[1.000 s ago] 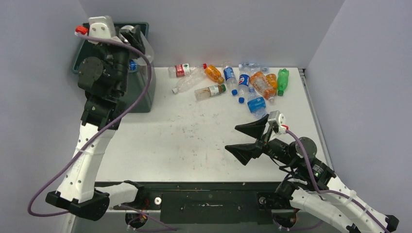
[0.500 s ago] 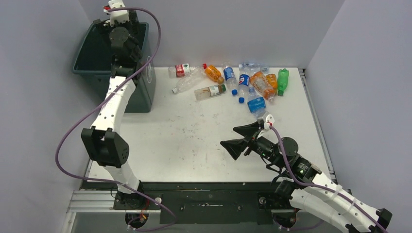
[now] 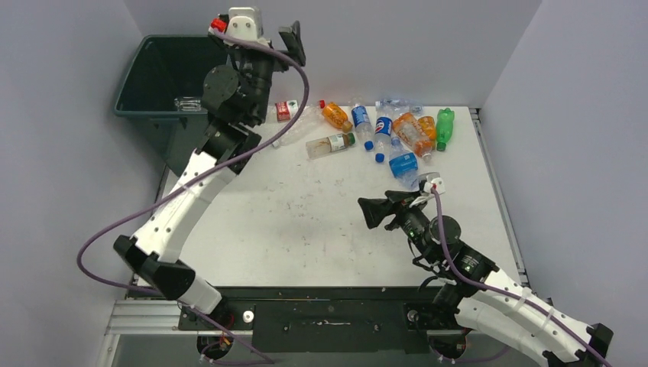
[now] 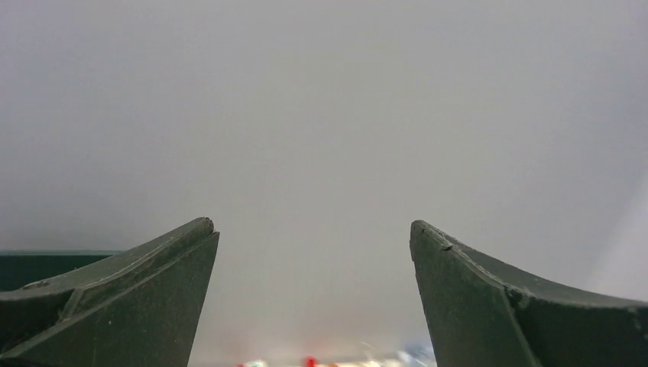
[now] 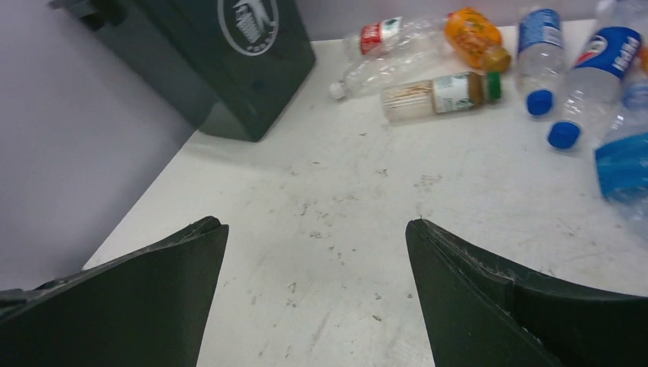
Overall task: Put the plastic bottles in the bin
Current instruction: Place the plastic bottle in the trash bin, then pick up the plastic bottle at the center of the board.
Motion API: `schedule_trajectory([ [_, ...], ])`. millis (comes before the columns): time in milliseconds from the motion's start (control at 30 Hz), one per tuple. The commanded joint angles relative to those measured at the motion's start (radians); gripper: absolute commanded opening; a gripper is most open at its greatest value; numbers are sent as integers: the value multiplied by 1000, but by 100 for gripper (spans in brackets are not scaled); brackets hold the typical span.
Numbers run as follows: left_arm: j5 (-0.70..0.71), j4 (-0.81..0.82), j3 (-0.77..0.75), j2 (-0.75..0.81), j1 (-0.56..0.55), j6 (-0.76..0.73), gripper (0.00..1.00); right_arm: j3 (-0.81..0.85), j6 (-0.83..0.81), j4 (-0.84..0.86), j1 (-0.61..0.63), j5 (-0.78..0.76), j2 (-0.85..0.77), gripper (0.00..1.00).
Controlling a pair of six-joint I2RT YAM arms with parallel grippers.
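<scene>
Top external view: the plastic bottles are lying in a loose row along the far edge of the table. One clear bottle is already lying inside the bin at the far left corner.
Left arm: the left gripper is hanging high beside the bin, facing the back wall. Its fingers are spreading wide and grasping nothing.
Right arm: the right gripper is hovering over the table's near right. Its fingers are released wide, with nothing between them.
Deciding relation: a blue-labelled bottle is lying just beyond the right gripper and slightly to its right. The bottle's long axis is running roughly near to far.
Nearer arm: the right arm appears to be sitting closest to that bottle, and the left arm closest to the bin.
</scene>
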State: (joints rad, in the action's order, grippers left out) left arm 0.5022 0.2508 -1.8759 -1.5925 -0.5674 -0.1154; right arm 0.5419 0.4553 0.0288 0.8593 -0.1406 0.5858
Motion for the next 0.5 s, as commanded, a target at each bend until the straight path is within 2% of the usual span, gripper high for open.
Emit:
schedule_trajectory([
  [0, -269, -220, 139, 148, -60, 276, 96, 6, 108, 34, -2, -329, 86, 90],
  [133, -409, -341, 385, 267, -110, 374, 96, 10, 194, 49, -59, -417, 180, 90],
  [233, -459, -412, 570, 377, -114, 341, 96, -2, 246, 80, -159, -393, 228, 90],
  [367, -379, -474, 756, 531, -99, 261, 96, -62, 255, 198, -279, -413, 275, 90],
  [467, -416, -436, 868, 631, -60, 254, 96, -63, 297, 245, -390, -342, 357, 90],
])
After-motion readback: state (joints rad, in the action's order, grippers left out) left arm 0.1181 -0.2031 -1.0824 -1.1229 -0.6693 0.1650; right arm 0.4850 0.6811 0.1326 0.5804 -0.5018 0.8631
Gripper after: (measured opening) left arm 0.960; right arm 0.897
